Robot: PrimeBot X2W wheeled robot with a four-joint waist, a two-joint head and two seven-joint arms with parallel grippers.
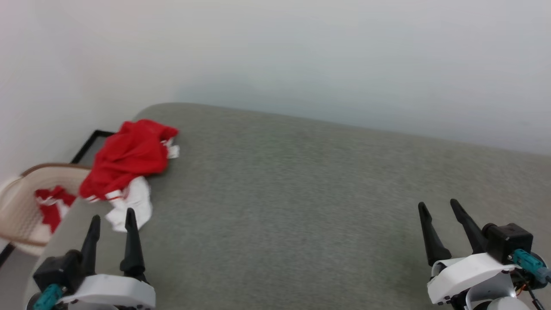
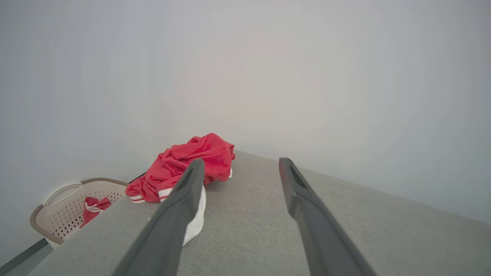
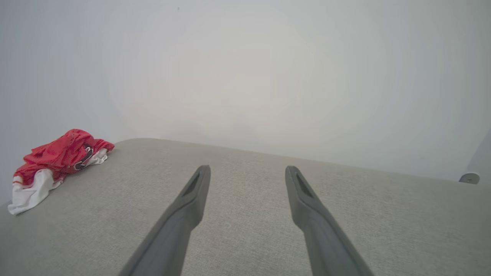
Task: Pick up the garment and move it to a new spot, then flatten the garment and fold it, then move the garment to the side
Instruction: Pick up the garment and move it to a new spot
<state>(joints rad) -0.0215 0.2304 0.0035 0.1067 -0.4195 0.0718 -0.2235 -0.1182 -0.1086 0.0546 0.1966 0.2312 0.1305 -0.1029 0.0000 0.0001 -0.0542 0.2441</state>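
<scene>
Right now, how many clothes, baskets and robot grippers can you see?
Clothes: 2, the garment and the cloth in the basket
Baskets: 1
Grippers: 2, the left gripper and the right gripper
Total: 5

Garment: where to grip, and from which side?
Probably take the raised red bunch of the garment, from above with the nearer, open left gripper. It lies crumpled by the left edge of the grey surface; the white sleeve lies flat, giving less to pinch.

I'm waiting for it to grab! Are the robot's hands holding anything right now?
Left hand: open, holding nothing.
Right hand: open, holding nothing.
</scene>
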